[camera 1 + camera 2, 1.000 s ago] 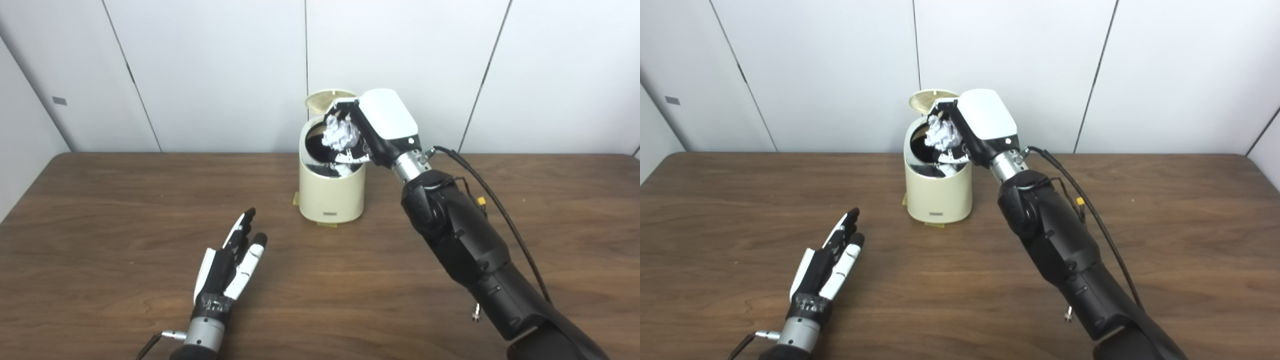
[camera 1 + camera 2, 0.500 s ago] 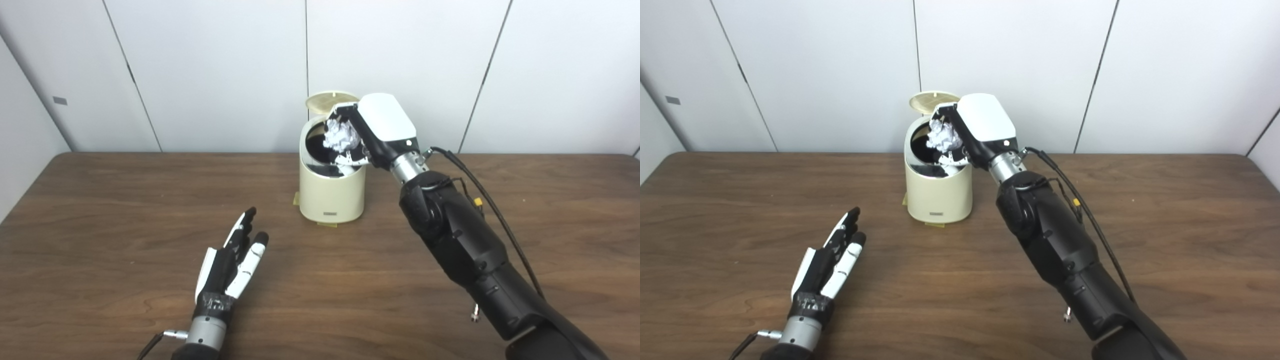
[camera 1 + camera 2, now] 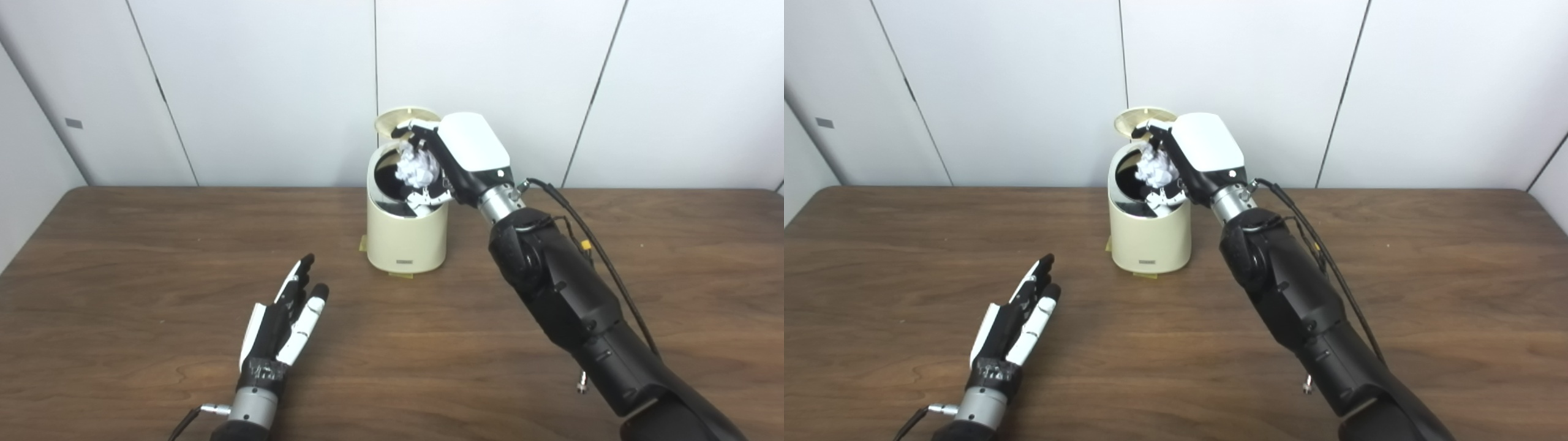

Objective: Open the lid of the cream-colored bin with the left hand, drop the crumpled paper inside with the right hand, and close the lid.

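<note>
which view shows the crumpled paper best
Both views show it about equally; the left eye view is marginally better. There the crumpled paper stands out against the bin's dark opening, at the right hand's fingers. The right eye view shows it likewise.

Brown wood-grain table, white panelled wall behind, yellow tape on tabletop

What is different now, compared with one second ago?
The right hand has opened its fingers over the bin, and the crumpled paper sits slightly lower in the opening. The lid stays up; the left hand stays open above the table.
</note>
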Motion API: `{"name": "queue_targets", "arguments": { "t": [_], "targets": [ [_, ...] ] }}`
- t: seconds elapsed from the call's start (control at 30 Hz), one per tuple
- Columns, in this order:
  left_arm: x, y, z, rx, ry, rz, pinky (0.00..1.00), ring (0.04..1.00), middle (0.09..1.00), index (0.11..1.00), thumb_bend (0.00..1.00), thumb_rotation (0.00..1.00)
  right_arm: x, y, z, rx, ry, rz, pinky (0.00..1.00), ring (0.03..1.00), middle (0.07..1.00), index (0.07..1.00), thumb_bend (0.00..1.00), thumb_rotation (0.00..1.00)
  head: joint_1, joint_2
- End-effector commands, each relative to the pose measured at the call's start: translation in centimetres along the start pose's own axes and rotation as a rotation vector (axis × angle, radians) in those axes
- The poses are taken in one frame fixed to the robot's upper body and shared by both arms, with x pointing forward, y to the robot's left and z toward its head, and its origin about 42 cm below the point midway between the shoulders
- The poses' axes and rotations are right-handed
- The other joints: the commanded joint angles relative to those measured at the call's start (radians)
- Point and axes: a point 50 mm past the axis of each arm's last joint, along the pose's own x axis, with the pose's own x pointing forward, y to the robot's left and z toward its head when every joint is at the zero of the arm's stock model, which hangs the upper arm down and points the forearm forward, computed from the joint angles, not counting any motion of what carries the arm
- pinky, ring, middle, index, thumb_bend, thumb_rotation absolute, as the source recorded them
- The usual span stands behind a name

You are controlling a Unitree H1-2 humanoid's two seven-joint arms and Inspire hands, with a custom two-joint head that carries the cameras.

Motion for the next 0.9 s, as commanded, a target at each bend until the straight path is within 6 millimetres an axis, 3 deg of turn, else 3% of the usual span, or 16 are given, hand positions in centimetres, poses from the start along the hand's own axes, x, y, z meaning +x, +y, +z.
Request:
{"name": "queue_targets", "arguments": {
  "t": [0.0,0.73,0.87],
  "targets": [
    [0.5,-0.1,1.2,0.001,-0.057,0.002,1.00,1.000,1.000,1.000,0.59,0.77,1.3,-1.9,0.5,-0.031,-0.024,-0.037,0.54,0.740,0.801,0.741,1.00,0.21,0.001,0.000],
    [0.8,-0.3,1.3,0.002,-0.064,0.002,1.00,1.000,0.992,1.000,0.59,0.77,1.4,-2.8,1.0,-0.010,-0.040,-0.020,0.64,0.773,0.778,0.716,1.00,0.22,0.008,0.007],
    [0.9,-0.5,1.4,-0.003,-0.062,0.001,1.00,1.000,0.992,1.000,0.60,0.78,1.3,-2.9,0.8,0.000,-0.049,-0.011,0.66,0.790,0.793,0.733,1.00,0.26,0.034,-0.009]
  ]
}}
